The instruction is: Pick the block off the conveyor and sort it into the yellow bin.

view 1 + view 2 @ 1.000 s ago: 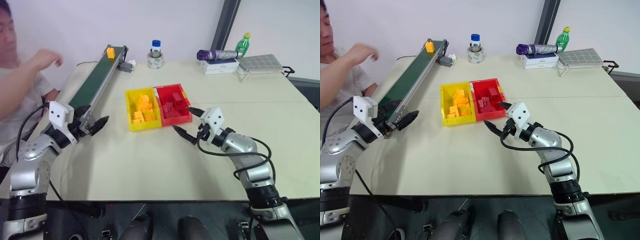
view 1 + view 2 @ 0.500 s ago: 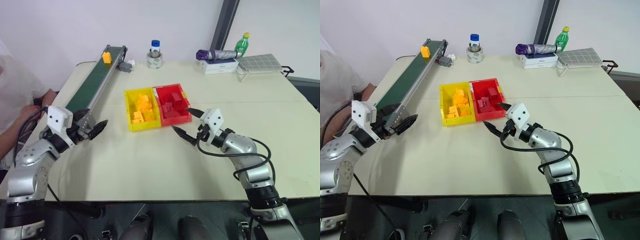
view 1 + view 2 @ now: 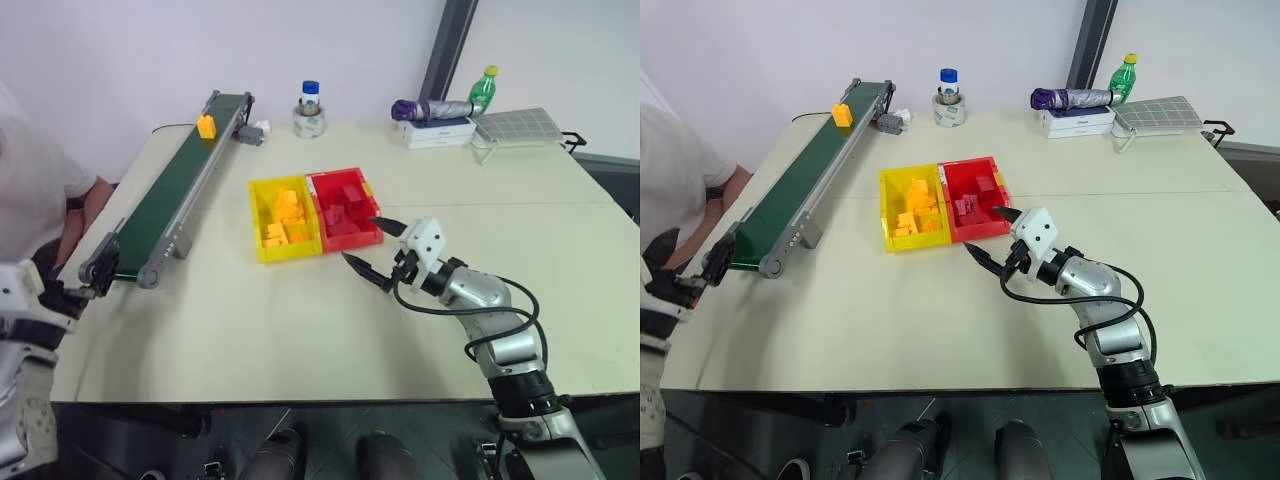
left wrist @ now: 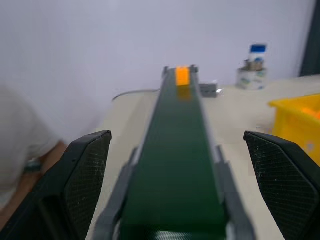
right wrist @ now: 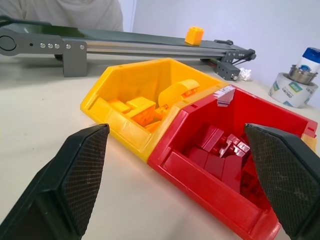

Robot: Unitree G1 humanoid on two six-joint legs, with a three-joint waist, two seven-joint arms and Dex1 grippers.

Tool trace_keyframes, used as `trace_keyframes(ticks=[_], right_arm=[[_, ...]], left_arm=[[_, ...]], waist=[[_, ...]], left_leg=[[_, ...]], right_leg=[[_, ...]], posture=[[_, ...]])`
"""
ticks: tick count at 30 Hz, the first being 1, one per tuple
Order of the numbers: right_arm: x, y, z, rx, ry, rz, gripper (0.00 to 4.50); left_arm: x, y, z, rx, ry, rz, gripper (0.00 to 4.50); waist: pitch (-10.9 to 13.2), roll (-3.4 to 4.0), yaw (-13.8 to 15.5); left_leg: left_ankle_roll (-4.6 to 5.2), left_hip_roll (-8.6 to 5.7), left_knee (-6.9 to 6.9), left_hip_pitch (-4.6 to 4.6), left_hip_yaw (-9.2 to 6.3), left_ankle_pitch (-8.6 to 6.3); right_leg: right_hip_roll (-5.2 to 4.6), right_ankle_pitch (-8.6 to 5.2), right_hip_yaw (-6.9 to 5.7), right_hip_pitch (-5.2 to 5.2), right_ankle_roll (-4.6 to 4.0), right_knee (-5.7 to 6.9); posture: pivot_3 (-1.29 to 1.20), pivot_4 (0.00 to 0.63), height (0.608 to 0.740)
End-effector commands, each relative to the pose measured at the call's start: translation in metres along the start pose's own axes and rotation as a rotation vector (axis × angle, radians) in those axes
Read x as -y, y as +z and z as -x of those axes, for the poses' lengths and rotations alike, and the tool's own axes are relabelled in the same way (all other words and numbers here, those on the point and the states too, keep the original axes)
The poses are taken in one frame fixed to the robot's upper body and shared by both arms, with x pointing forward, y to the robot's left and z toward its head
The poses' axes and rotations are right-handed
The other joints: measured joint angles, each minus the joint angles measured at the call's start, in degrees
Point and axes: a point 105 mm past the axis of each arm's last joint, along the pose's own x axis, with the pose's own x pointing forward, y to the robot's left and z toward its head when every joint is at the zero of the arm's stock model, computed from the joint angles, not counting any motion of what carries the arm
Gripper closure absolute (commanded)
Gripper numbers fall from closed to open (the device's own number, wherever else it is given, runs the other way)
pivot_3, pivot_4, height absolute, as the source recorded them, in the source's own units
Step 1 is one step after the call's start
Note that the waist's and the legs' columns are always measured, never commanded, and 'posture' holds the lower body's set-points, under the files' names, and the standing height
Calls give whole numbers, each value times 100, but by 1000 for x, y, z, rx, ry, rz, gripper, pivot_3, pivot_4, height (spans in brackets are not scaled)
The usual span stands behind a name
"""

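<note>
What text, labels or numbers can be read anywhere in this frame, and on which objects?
No text can be read.
Tape roll: small dark print on its side, too blurred to read.
Green bottle: label too small to read.
White box under the purple umbrella: no legible marking.
Conveyor, yellow bin, red bin: no lettering visible.

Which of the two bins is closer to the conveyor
The yellow bin. It sits on the side toward the conveyor, while the red bin joined to it lies on the far side, nearer the right hand.
</note>
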Motion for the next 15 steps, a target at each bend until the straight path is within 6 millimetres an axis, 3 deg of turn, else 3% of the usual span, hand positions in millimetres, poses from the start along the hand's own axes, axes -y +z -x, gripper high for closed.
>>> trace_keyframes(ticks=[1, 15], right_arm=[[1, 15, -4, 57, 10, 25, 0], [1, 17, -4, 68, 4, 24, 0]], left_arm=[[-6, 15, 0, 54, 21, -52, 28], [1, 8, -12, 36, -1, -24, 28]], waist=[[-3, -5, 14], [-3, -5, -17]], left_leg=[[0, 1, 0, 0, 0, 0], [0, 21, 0, 0, 14, -2]], right_leg=[[1, 0, 0, 1, 0, 0], [21, 4, 9, -7, -6, -1]], posture=[[0, 150, 740], [0, 150, 740]])
